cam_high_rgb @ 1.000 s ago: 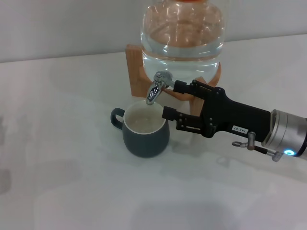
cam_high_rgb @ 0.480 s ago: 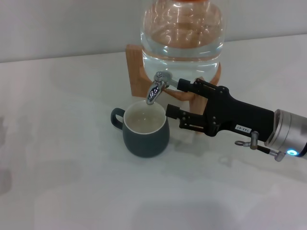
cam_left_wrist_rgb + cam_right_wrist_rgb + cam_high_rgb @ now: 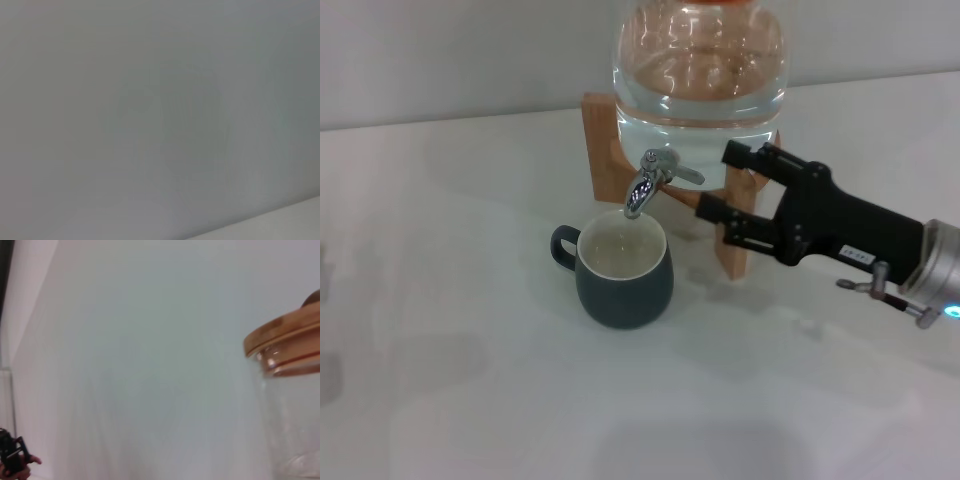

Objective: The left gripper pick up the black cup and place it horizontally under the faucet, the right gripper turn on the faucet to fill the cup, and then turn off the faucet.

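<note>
White tabletop (image 3: pixel 470 380) spreads before me, a wooden stand (image 3: pixel 610 150) holding the water jar (image 3: pixel 700 70). My right gripper (image 3: pixel 722 187) hangs with fingers apart just beside the faucet (image 3: pixel 650 180), not touching; the black cup (image 3: pixel 620 272) stands upright under the spout. Left wrist view: blank wall. Right wrist view: the jar's wooden lid (image 3: pixel 285 337).

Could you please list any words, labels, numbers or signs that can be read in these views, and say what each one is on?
Small white label on the black right gripper's long wrist: lettering too small to read.
Squat dark slate-grey cup, shiny chrome faucet, clear glass water jar: no text visible.
Nothing else legible.
</note>
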Robot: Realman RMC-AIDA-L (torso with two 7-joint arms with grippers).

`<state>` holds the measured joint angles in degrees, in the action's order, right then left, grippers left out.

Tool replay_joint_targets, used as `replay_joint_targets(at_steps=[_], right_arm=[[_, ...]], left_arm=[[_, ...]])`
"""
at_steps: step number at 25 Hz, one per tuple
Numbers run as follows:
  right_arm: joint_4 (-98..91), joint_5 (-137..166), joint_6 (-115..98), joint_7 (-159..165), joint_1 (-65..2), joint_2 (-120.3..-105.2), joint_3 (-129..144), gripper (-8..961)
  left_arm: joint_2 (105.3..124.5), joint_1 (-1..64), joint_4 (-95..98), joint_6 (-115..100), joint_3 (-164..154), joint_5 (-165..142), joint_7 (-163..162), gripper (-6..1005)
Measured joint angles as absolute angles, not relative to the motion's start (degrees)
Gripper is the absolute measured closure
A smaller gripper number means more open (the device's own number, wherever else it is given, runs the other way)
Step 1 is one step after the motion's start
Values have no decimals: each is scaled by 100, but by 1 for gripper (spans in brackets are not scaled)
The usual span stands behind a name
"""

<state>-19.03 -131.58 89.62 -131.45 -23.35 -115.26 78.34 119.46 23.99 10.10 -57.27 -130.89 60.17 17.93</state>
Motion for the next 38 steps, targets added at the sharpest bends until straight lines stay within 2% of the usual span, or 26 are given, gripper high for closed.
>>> replay_joint_targets(at_steps=[16, 26, 38], right_arm=[[-1951, -13110, 8656, -13240, -1933, -11404, 6136, 113], [-1886, -13152, 7947, -13632, -1850, -11497, 5035, 113], [-1775, -13255, 7794, -14279, -1979, -11515, 4359, 113]], left_arm=[[11936, 2432, 1010, -5717, -13035, 6094, 1793, 120], [11928, 2463, 1003, -5751, -13034, 6497, 1793, 120], [11927, 2447, 790, -6349, -13034, 7089, 1800, 120]])
